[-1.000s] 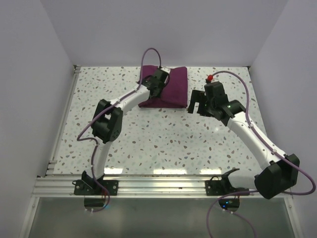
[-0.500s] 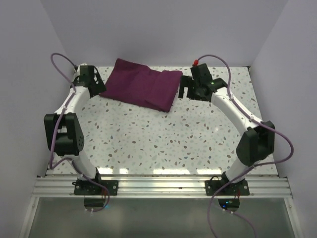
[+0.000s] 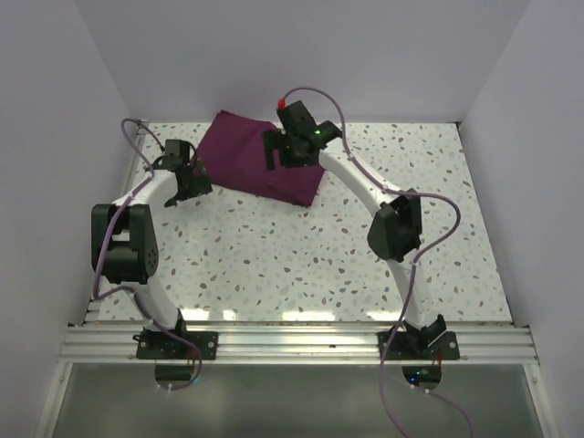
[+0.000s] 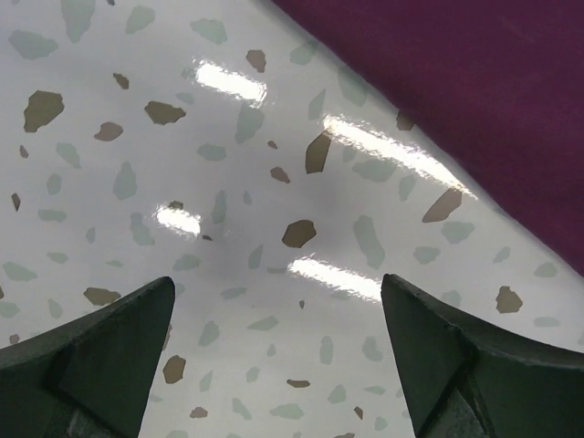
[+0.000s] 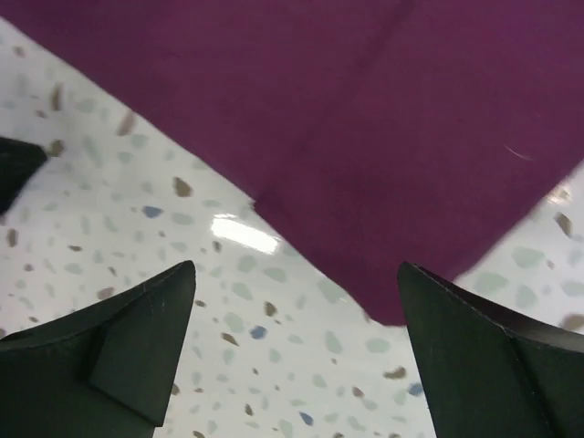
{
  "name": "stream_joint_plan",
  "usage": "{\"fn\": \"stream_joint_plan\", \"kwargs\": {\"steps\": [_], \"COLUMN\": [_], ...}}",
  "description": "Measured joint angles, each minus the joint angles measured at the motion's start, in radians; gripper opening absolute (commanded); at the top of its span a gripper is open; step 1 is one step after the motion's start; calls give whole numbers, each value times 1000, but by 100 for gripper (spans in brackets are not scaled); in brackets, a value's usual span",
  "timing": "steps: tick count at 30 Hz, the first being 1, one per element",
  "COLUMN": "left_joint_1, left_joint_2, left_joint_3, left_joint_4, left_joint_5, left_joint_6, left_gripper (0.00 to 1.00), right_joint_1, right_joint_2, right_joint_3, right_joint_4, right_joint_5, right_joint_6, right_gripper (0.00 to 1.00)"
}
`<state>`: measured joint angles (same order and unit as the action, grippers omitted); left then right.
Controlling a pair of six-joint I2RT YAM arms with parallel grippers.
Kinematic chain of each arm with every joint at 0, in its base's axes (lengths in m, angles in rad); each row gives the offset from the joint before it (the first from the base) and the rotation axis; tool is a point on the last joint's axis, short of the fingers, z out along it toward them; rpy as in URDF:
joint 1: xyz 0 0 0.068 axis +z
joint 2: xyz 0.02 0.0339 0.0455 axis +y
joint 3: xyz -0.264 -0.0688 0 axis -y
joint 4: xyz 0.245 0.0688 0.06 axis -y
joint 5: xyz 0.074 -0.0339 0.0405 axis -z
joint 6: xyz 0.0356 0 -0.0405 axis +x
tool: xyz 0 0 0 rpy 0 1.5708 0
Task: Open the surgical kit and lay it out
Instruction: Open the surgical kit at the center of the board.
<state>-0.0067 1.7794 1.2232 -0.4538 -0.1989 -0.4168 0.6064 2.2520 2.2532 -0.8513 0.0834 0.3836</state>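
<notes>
The surgical kit shows as a dark purple cloth wrap point(image 3: 251, 164), lying folded and flat at the back of the table. My left gripper point(image 3: 192, 182) hovers open over bare table just off the wrap's left edge. In the left wrist view the left gripper point(image 4: 278, 306) holds nothing, and the cloth point(image 4: 456, 82) fills the upper right corner. My right gripper point(image 3: 281, 157) hangs open above the wrap's right part. In the right wrist view the right gripper point(image 5: 292, 287) is empty over the cloth's near corner point(image 5: 347, 119).
The speckled white tabletop point(image 3: 301, 255) is walled on the left, back and right. A metal rail point(image 3: 292, 342) carrying both arm bases runs along the near edge. Purple cables loop off both arms. A dark tip point(image 5: 14, 169) shows at the left edge of the right wrist view.
The wrap, folded narrow a second ago, has been spread out to the left. My left gripper has let go of it. The right gripper has swung left over the cloth.
</notes>
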Motion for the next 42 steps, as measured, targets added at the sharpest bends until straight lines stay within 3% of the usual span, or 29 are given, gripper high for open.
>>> {"fn": "stream_joint_plan", "kwargs": {"steps": [6, 15, 21, 22, 25, 35, 38, 42], "left_joint_1": [0, 0, 0, 0, 0, 0, 0, 0], "left_joint_2": [29, 3, -1, -1, -1, -1, -1, -3], "left_joint_3": [40, -16, -32, -32, -32, -32, -32, -32], "left_joint_4": [3, 17, 20, 19, 19, 19, 19, 18], "left_joint_5": [57, 113, 134, 137, 144, 148, 148, 148], "left_joint_6": [-11, -18, -19, -19, -19, -19, -19, -19], "left_gripper": [99, 99, 99, 99, 99, 99, 100, 100], "right_joint_1": [96, 133, 134, 134, 133, 113, 55, -123], "right_joint_2": [143, 265, 298, 298, 298, 249, 117, -160], "right_joint_3": [234, 256, 253, 253, 253, 195, 33, -278], "right_joint_4": [-1, -53, -79, -80, -79, -85, -83, -40], "right_joint_5": [-6, 123, 176, 182, 193, 285, 320, 366], "right_joint_6": [9, -18, -45, -47, -52, -44, -5, 56], "right_gripper": [91, 79, 41, 25, 0, 0, 0, 0]}}
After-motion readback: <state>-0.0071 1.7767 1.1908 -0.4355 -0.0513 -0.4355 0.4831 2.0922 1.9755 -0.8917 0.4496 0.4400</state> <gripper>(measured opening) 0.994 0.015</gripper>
